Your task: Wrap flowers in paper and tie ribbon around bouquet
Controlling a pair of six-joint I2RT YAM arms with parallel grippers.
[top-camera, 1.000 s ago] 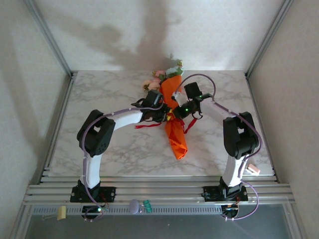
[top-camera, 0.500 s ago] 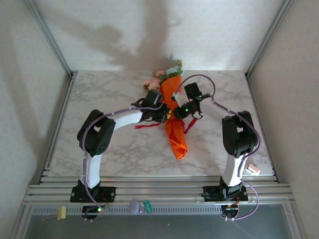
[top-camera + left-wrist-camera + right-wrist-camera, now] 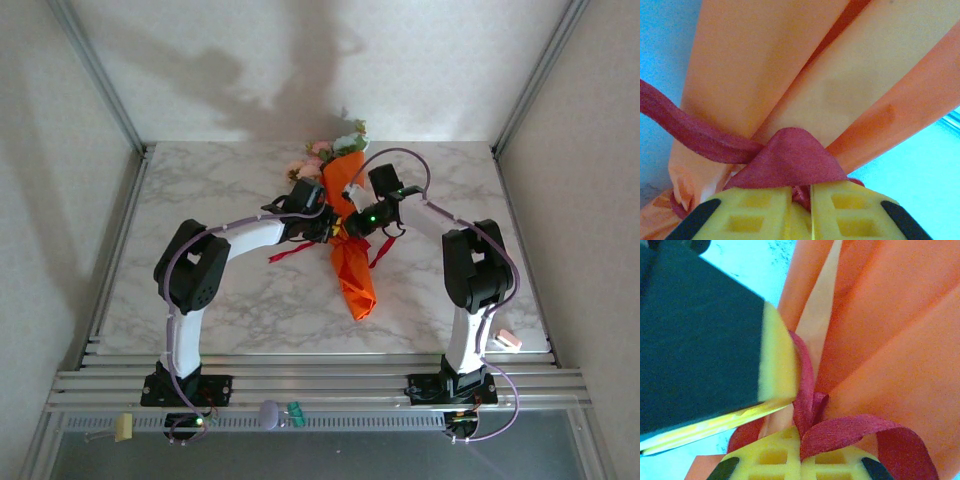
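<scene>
The bouquet (image 3: 352, 255) lies in the middle of the table as an orange paper (image 3: 840, 75) cone, with pink and pale flowers (image 3: 335, 148) at its far end. A red ribbon (image 3: 288, 253) crosses the cone's waist, its tails trailing left and right. My left gripper (image 3: 326, 229) presses against the cone's left side, slightly open, with a fold of ribbon (image 3: 789, 159) between its yellow fingers (image 3: 756, 210). My right gripper (image 3: 353, 224) meets it from the right, shut on another ribbon (image 3: 855, 432) loop. In the right wrist view the left gripper's yellow pad (image 3: 776, 360) sits close at the upper left.
The marble table (image 3: 200, 190) has aluminium rails along its left, right and near edges. A small pale object (image 3: 510, 341) lies at the near right corner. Both arms arch inward, meeting over the cone's waist.
My left gripper has edged slightly toward the far side with the ribbon. The left tail of the ribbon has shifted a little on the table.
</scene>
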